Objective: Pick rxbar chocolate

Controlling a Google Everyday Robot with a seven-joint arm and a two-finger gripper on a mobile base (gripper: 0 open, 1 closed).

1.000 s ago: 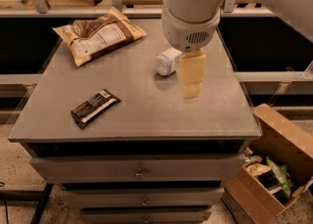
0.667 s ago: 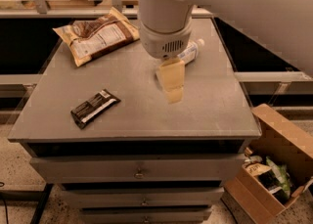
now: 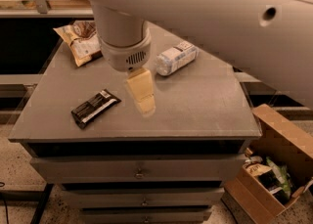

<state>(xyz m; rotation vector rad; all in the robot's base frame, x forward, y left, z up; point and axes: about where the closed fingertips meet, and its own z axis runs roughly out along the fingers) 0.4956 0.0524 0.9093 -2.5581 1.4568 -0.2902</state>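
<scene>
The rxbar chocolate (image 3: 95,108) is a small flat dark bar with a white stripe of lettering. It lies at an angle on the front left of the grey cabinet top (image 3: 205,105). My gripper (image 3: 142,93) hangs from the big white arm above the middle of the top. It is to the right of the bar and slightly behind it, apart from it and holding nothing that I can see.
A tan-and-brown snack bag (image 3: 78,42) lies at the back left, partly behind the arm. A clear plastic bottle with a white label (image 3: 176,57) lies on its side behind and to the right of the gripper. An open cardboard box (image 3: 274,169) stands on the floor at the right.
The arm and gripper have moved left across the top, away from the bottle and closer to the bar. The bottle, bag and bar have stayed in place.
</scene>
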